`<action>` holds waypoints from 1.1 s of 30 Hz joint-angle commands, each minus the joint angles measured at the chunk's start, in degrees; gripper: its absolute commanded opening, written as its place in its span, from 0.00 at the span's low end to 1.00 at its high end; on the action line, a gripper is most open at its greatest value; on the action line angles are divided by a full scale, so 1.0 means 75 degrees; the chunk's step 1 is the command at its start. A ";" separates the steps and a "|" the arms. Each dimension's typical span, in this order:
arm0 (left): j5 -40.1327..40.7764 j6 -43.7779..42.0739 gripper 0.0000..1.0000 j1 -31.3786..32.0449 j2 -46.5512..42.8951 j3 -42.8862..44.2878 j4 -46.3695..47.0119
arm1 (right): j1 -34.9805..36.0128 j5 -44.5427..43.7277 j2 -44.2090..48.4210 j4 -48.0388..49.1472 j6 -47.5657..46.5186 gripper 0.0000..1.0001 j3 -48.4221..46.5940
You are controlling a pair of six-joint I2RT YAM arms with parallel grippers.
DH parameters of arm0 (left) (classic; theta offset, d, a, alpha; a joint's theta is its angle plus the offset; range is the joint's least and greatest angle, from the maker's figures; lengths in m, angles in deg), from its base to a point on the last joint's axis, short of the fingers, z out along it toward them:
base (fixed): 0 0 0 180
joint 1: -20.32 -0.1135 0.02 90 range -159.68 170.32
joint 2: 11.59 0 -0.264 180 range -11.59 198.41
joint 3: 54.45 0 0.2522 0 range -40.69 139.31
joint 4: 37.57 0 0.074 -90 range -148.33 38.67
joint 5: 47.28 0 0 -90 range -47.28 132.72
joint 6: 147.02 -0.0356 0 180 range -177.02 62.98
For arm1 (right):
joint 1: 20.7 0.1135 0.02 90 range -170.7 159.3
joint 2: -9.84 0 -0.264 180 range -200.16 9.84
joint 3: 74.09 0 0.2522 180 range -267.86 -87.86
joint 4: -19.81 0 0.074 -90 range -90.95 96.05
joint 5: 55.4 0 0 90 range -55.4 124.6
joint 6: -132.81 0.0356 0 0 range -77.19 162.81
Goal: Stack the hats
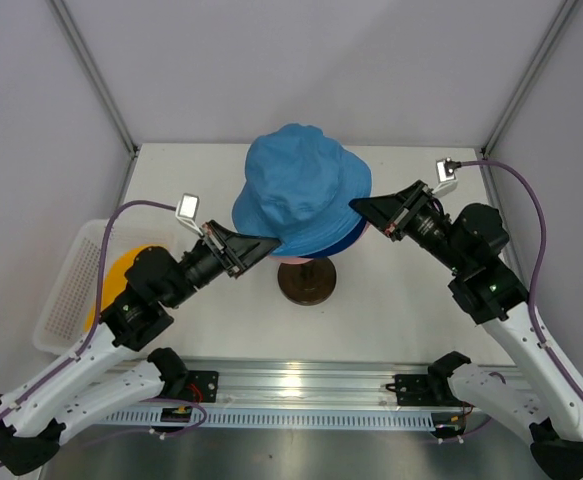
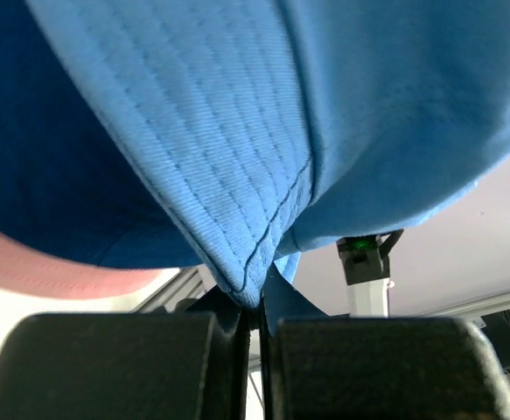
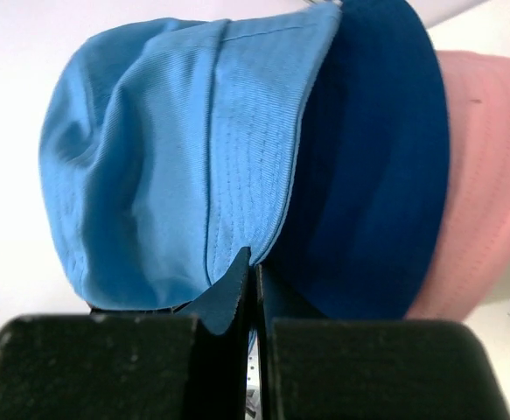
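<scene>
Above the dark round base (image 1: 307, 281), my left claw (image 1: 269, 243) and right claw (image 1: 357, 208) pinch the light-blue fabric bucket hat (image 1: 296, 180) by its brim; next, I'd seat it and release.

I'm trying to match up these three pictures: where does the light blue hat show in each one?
Top external: light blue hat at centre, topmost of the stack.
Left wrist: fills the upper frame, brim pointing down.
Right wrist: left of centre.
Shared landmark: the navy blue hat just under it.

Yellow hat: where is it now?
In the top view, the yellow hat lies in the white basket on the left, partly behind the left arm.
</scene>
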 commanded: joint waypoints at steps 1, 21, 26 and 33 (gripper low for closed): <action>-0.0192 -0.0209 0.01 0.0063 -0.0214 -0.0323 -0.0391 | -0.0095 -0.0646 0.0210 -0.0318 -0.0188 0.00 0.0143; 0.3861 -0.2096 0.54 0.0040 -0.1047 0.1410 -0.2021 | -0.0095 -0.0952 -0.0317 -0.1010 -0.1172 0.15 -0.0629; 0.3863 -0.1417 0.59 -0.0370 -0.0824 0.1400 -0.2103 | -0.0095 -0.1092 -0.0364 -0.1115 -0.1313 0.26 -0.0840; 0.3431 -0.0328 0.58 -0.0569 -0.0801 0.0696 -0.1472 | -0.0083 -0.1467 -0.0235 -0.1081 -0.1348 0.31 -0.0899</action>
